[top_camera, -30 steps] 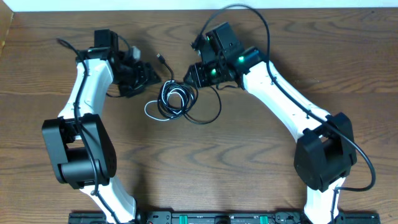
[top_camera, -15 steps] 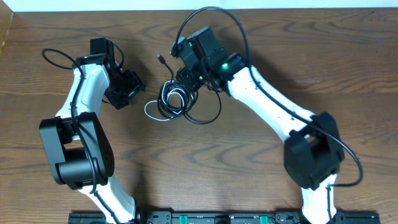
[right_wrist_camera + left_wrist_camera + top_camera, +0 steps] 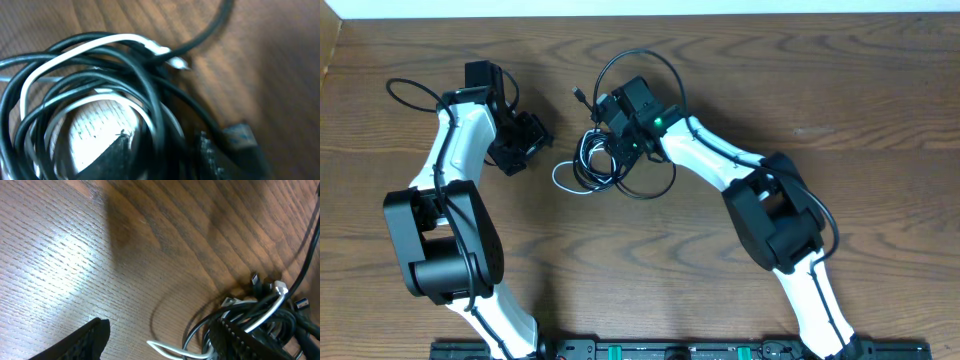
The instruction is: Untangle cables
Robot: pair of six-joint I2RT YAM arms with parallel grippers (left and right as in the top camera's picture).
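While the right gripper [image 3: 162,150] straddles several strands of the cables [image 3: 605,165] bunched on the table [image 3: 650,260], clamped or not I cannot tell, lifting could drag the whole knot along, since the left gripper [image 3: 160,330] hangs released beside it, pinning nothing.

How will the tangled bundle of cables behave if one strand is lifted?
Probably floppy: the cables lie in loose loops. The interwoven white cable would likely drag along. Thin strands look light, so the bundle may slide on the wooden table.
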